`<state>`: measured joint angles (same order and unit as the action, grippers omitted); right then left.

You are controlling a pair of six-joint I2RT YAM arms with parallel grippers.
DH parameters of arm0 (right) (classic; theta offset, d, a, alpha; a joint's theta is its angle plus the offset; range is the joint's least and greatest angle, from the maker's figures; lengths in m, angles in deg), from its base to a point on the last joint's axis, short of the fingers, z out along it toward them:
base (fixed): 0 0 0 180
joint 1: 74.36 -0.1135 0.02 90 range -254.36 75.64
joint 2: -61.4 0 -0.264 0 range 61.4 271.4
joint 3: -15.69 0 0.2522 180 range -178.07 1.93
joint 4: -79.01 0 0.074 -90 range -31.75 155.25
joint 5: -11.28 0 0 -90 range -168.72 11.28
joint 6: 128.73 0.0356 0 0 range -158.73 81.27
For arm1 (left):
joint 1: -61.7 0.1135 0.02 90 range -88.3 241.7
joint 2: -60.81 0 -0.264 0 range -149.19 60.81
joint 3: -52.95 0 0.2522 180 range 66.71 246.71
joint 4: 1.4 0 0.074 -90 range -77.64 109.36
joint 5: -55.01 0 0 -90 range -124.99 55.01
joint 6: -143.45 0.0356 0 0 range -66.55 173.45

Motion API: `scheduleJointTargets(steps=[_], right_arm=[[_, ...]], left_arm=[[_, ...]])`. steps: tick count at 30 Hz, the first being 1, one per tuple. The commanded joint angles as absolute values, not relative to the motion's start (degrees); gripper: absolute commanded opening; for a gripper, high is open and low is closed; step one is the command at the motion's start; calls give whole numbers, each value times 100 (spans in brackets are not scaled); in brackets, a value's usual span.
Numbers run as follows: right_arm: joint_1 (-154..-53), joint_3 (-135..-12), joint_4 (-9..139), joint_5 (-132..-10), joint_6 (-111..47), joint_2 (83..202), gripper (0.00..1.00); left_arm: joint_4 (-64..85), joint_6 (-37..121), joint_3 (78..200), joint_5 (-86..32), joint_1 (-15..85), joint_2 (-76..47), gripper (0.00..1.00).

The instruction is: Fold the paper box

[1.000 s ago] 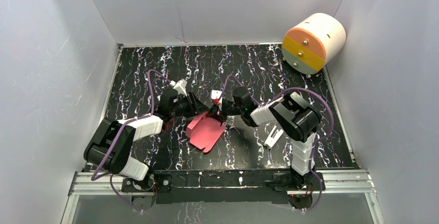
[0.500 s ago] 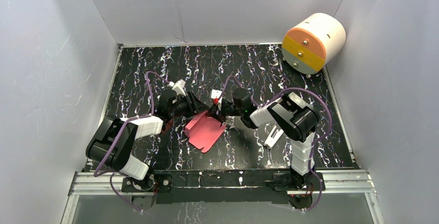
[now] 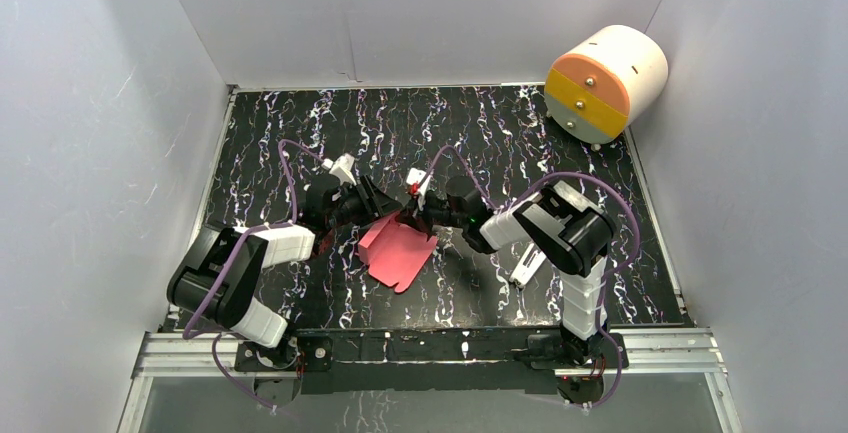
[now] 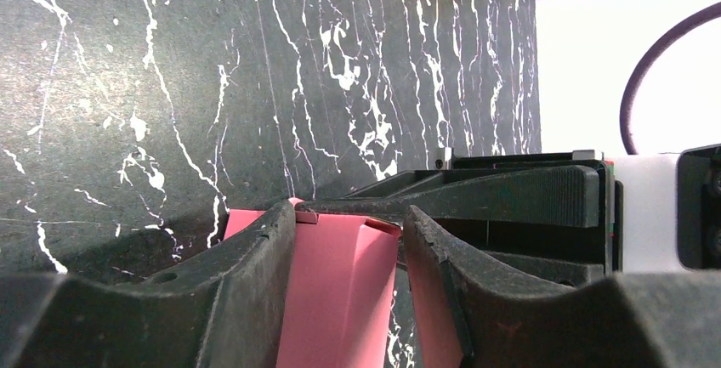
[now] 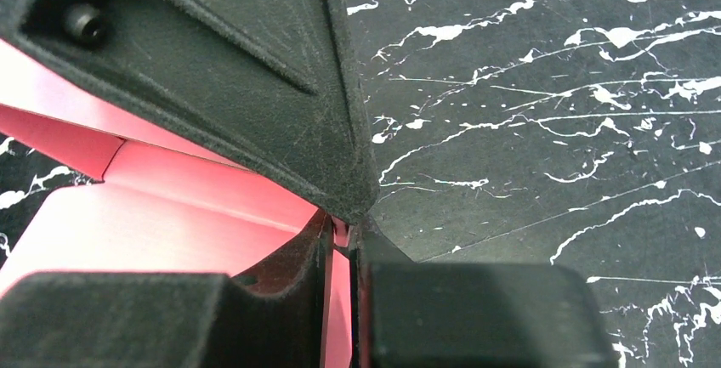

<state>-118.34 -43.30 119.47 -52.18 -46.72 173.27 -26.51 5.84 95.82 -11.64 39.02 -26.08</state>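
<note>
The paper box (image 3: 398,253) is a pink-red notched sheet on the black marbled table (image 3: 300,133), with its far edge raised between the two grippers. My left gripper (image 3: 378,208) comes in from the left. In the left wrist view its jaws (image 4: 349,215) stand open astride a folded-up strip of the card (image 4: 340,300), with a gap on the right side. My right gripper (image 3: 413,215) meets it from the right. In the right wrist view it (image 5: 340,236) is closed to a thin slot with a pink flap (image 5: 153,223) pinched in it.
A big white-and-orange cylinder (image 3: 605,83) lies in the far right corner. A small white clip-like piece (image 3: 527,265) lies under the right arm's forearm. White walls enclose the table on three sides, and the arm bases sit at the near rail.
The right jaws have narrowed onto the card's far edge. Both grippers and the sheet have barely moved. The left jaws stay about as wide.
</note>
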Motion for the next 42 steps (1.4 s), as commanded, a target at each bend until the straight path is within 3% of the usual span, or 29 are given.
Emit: scheduleJointTargets(steps=[1,6,15,28,35,42], right_arm=[[-11906,-4448,12282,-6404,-4392,17149,5],[-12056,-4478,11955,-7047,-4278,17089,5],[-12102,-4318,13082,-6005,-4495,17389,16],[-12103,-4547,13316,-5742,-4725,17641,23],[-12103,-4479,13424,-5983,-4692,17634,15],[-12101,-4449,13352,-7222,-4440,17593,11]], left_arm=[[-2232,485,9443,-537,3691,-2475,47],[-1814,618,9421,-908,3691,-2304,46],[-2055,530,9452,-544,3691,-2529,41],[-2298,433,9436,-304,3691,-2581,40],[-2289,410,9409,-330,3691,-2532,40],[-2445,120,9239,-388,3683,-2466,40]])
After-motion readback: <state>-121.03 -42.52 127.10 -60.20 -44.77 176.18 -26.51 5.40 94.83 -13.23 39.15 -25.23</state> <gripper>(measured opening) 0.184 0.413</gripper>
